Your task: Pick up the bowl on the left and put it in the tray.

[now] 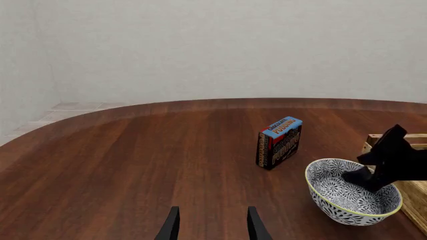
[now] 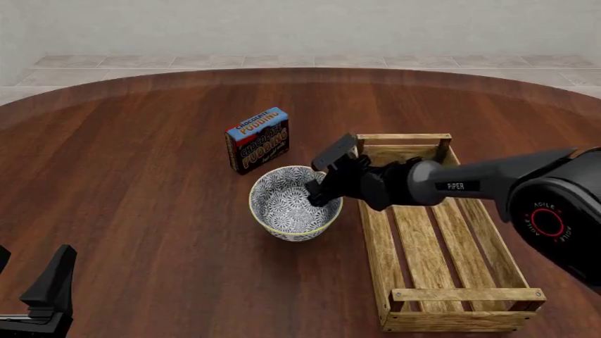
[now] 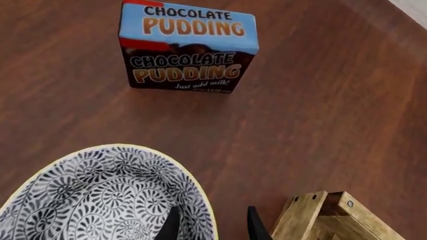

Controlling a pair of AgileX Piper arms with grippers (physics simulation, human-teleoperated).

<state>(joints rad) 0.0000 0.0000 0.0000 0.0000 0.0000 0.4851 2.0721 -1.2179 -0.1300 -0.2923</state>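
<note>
The blue-patterned bowl (image 2: 286,211) (image 1: 347,200) (image 3: 100,200) stands upright on the wooden table, just left of the light-wood slatted tray (image 2: 441,232) (image 1: 415,192) (image 3: 327,215). My right gripper (image 2: 324,191) (image 1: 363,176) (image 3: 211,225) is open and reaches down over the bowl's tray-side rim. One finger is inside the bowl and the other outside, so the cream rim runs between them. My left gripper (image 2: 28,274) (image 1: 212,225) is open and holds nothing, low at the near left of the table, well away from the bowl.
A chocolate pudding box (image 2: 256,139) (image 1: 280,141) (image 3: 188,47) stands upright just behind the bowl. The tray holds nothing. The round table's far edge curves in front of a pale wall.
</note>
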